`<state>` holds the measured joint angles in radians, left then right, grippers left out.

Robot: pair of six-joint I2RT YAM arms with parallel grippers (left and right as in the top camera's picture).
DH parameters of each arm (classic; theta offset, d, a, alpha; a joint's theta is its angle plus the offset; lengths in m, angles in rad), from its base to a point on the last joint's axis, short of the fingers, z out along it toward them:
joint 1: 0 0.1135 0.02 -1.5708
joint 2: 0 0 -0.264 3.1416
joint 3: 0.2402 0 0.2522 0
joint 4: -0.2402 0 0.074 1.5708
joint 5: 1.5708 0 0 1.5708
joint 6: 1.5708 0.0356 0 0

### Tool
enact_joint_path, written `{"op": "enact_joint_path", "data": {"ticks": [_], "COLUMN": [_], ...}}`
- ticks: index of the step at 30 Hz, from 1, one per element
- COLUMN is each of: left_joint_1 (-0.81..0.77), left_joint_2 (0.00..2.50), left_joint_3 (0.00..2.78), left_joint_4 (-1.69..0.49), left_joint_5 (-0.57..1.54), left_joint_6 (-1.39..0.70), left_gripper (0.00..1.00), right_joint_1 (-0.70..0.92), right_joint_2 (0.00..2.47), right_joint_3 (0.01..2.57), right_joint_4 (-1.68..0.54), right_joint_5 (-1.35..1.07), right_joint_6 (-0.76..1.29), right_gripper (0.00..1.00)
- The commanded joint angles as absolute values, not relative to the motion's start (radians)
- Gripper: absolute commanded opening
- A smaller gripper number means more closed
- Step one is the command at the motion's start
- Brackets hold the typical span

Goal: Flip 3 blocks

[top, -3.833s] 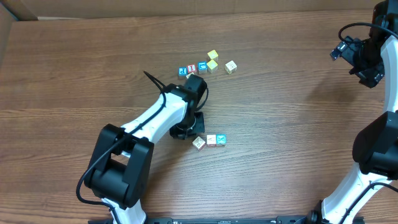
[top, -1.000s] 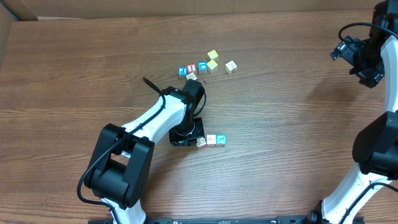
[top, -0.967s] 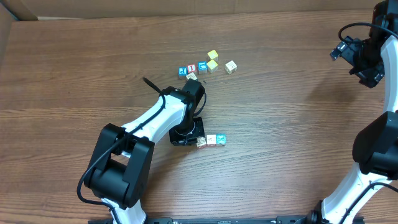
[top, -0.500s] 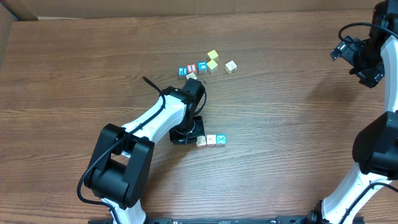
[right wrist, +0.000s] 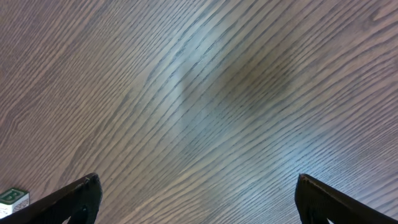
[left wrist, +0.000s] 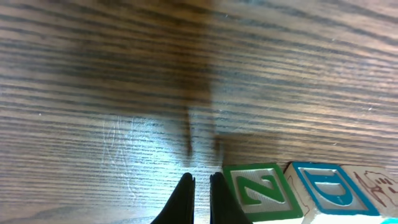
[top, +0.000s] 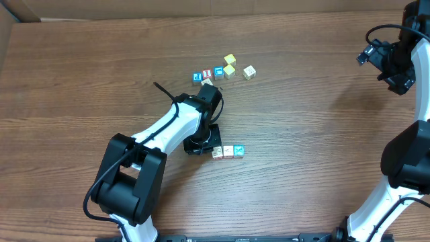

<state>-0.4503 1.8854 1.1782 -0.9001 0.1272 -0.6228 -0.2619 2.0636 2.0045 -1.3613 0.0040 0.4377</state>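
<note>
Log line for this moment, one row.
left tool: shut, empty, tips beside green-lettered block | right tool: open, empty

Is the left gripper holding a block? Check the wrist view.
No, the left gripper is shut with nothing between its fingers, beside the green Z block.

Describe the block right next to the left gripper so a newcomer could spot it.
On the wooden table, a row of three blocks lies near the robot side, apart from the cluster farther back. Take the end block beside the shut left gripper. Its side facing the wrist camera has a green frame and green letter; its neighbour shows blue.
</note>
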Motion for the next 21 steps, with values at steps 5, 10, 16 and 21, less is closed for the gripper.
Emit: {"op": "enact_joint_path", "data": {"ticks": [5, 10, 16, 21], "left_joint_1": [-0.451, -0.451, -0.451, -0.438], "left_joint_2": [1.889, 1.889, 1.889, 1.888], "left_joint_3": [1.174, 1.174, 1.174, 1.182], "left_joint_4": [-0.877, -0.871, -0.862, -0.882], "left_joint_5": [0.124, 0.124, 0.123, 0.074], "left_joint_6": [-0.633, -0.633, -0.632, -0.632], "left_gripper": [0.04, 0.04, 0.04, 0.04], "right_joint_1": [-0.263, -0.263, -0.263, -0.263], "right_joint_2": [2.044, 2.044, 2.044, 2.044], "right_joint_3": [2.016, 2.016, 2.016, 2.016], "right_joint_4": [-1.358, -1.358, -1.358, -1.358], "right_joint_5": [0.007, 0.007, 0.007, 0.007], "right_joint_6": [0.437, 0.437, 0.437, 0.437], "right_gripper": [1.0, 1.0, 1.0, 1.0]}}
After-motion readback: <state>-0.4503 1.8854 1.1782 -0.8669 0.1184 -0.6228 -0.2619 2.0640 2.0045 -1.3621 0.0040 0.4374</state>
